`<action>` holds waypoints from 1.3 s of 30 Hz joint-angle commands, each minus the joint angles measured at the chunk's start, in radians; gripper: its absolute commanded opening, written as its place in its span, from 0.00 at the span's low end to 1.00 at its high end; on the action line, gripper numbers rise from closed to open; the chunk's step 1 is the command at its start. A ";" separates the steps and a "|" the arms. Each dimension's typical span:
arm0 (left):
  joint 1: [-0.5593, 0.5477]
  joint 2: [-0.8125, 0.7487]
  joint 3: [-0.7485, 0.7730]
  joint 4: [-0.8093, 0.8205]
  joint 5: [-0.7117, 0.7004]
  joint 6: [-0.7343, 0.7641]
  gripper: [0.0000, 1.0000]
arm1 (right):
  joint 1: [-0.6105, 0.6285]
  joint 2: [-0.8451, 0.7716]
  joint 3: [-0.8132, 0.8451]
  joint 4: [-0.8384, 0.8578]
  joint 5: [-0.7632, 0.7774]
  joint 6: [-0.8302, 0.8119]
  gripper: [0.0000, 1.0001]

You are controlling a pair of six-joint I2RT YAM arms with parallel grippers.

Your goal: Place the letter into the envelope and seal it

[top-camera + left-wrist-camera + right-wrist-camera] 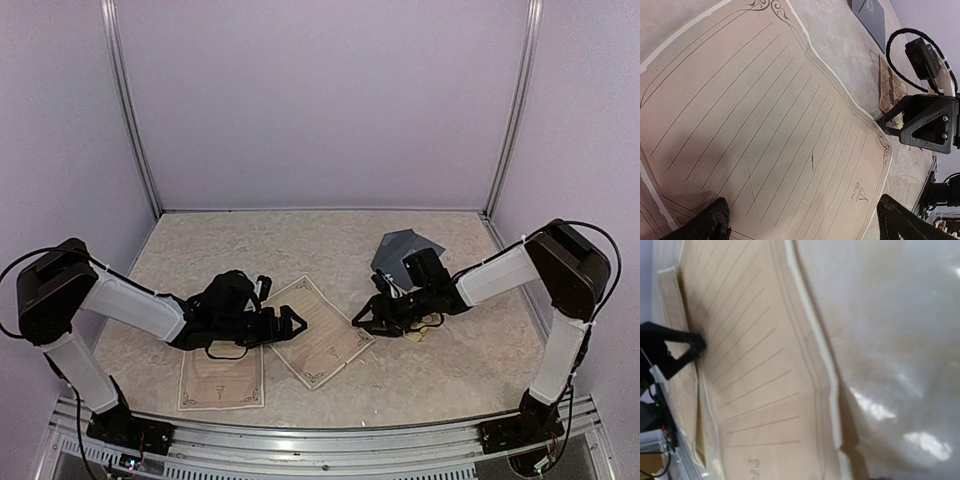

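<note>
A cream lined letter [322, 332] lies tilted at the table's middle and fills the left wrist view [765, 115]. My left gripper [288, 322] hovers open over its left part, one black finger on each side [805, 221], nothing between them. My right gripper [362, 320] is low at the letter's right corner, also seen in the left wrist view [920, 125]. Its own fingers do not show in the right wrist view. There the letter's [750, 365] near edge [832, 390] is kinked and raised off the table. The slate-blue envelope [403, 251] lies behind the right gripper.
A second cream sheet [221, 379] lies at the front left under the left arm. A small sheet of round stickers [890, 90] sits beside the right gripper. Lilac walls enclose the table on three sides.
</note>
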 commanded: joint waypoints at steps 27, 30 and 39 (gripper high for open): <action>-0.018 -0.007 -0.009 -0.075 -0.035 0.003 0.98 | -0.015 -0.002 -0.050 0.131 -0.078 0.068 0.00; -0.022 -0.017 -0.009 -0.072 -0.048 0.006 0.98 | -0.016 -0.020 -0.050 0.127 -0.076 0.060 0.00; -0.024 -0.228 0.023 -0.151 -0.153 0.118 0.99 | -0.038 -0.170 -0.020 0.036 -0.091 -0.020 0.00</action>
